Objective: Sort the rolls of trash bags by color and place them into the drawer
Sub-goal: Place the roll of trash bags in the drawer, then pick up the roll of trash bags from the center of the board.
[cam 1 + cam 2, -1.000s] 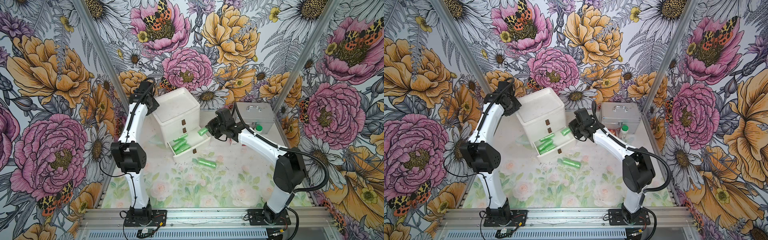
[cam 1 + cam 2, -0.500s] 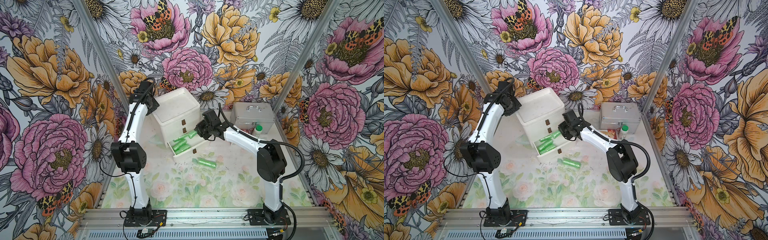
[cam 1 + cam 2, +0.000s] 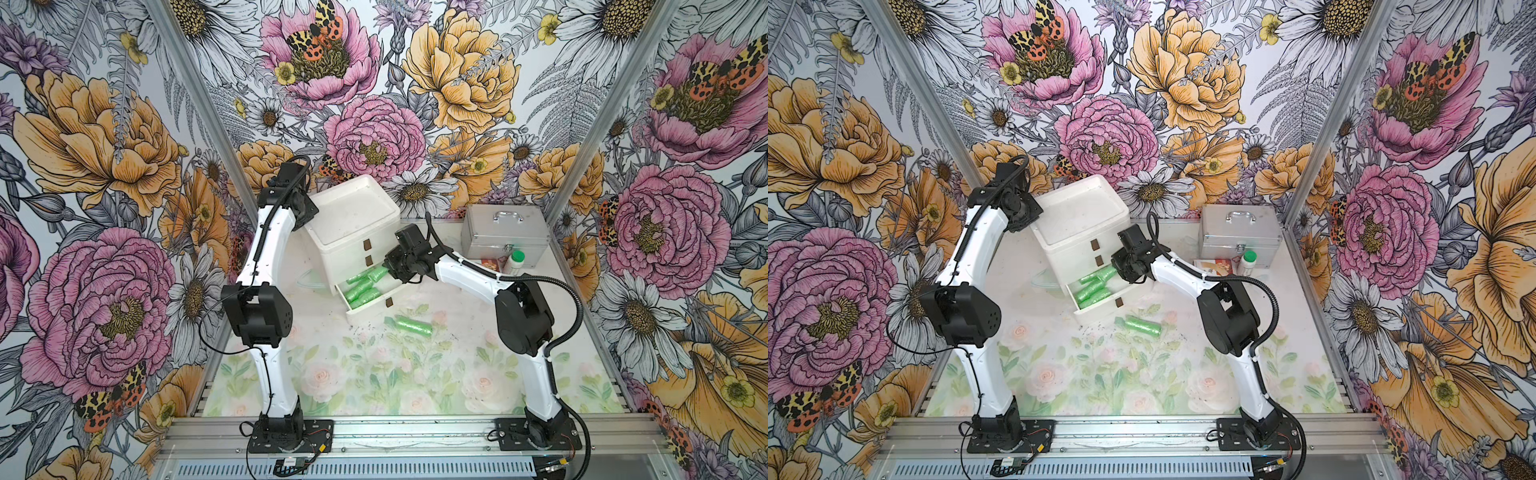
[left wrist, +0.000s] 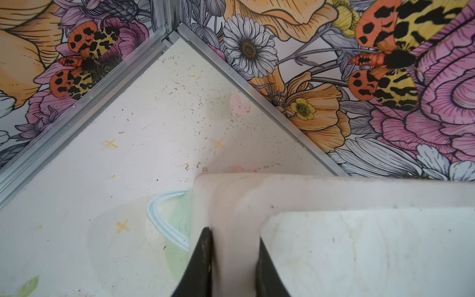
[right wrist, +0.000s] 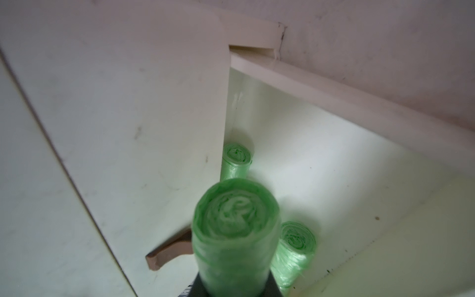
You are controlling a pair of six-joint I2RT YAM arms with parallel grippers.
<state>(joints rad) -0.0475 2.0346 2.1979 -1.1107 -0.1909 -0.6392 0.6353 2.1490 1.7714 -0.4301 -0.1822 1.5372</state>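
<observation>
My right gripper (image 5: pixel 232 285) is shut on a light green roll of trash bags (image 5: pixel 235 221), which pokes out over the back of the open bottom drawer (image 3: pixel 370 309). In both top views the held roll (image 3: pixel 376 273) (image 3: pixel 1106 273) hangs just in front of the white drawer cabinet (image 3: pixel 353 216). Several green rolls (image 3: pixel 361 291) lie in the drawer; two rolls (image 5: pixel 295 241) show in the right wrist view. One more green roll (image 3: pixel 411 325) lies on the table in front of the drawer. My left gripper (image 4: pixel 233 235) is shut on the cabinet's top rim (image 4: pixel 231 205).
A silver case (image 3: pixel 505 232) stands at the back right, with a green-capped white bottle (image 3: pixel 516 262) and a small red card (image 3: pixel 490 262) before it. A pale blue ring-shaped rim (image 4: pixel 164 221) lies beside the cabinet near the back left corner.
My right arm has swung left with the green roll, from beside the cabinet to over the open drawer. The left arm has stayed on the cabinet's rim.
</observation>
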